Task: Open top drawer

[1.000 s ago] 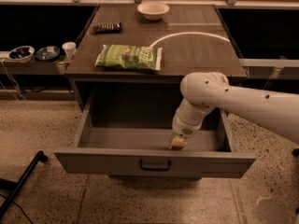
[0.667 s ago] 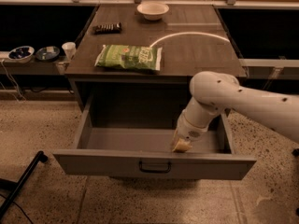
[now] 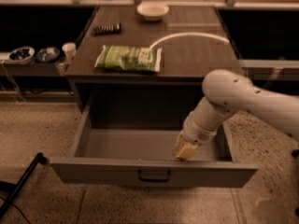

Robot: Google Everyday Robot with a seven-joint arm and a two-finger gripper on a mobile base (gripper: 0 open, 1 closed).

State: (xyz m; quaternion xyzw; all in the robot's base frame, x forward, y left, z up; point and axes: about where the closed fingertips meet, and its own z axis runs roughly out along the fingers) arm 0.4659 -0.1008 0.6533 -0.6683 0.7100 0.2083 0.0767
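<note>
Top drawer (image 3: 154,171): pulled well out from under the desk (image 3: 196,62), its deep grey box open to view.
Handling: likely stiff and sliding on runners; best gripped at the small dark loop handle (image 3: 153,175), centred on the front panel.
End effector (image 3: 185,150): inside the drawer, just behind the front panel, right of the handle.
Fingers: cannot tell whether apart or together.
On desk: green snack bag (image 3: 129,58), white bowl (image 3: 153,10).
</note>
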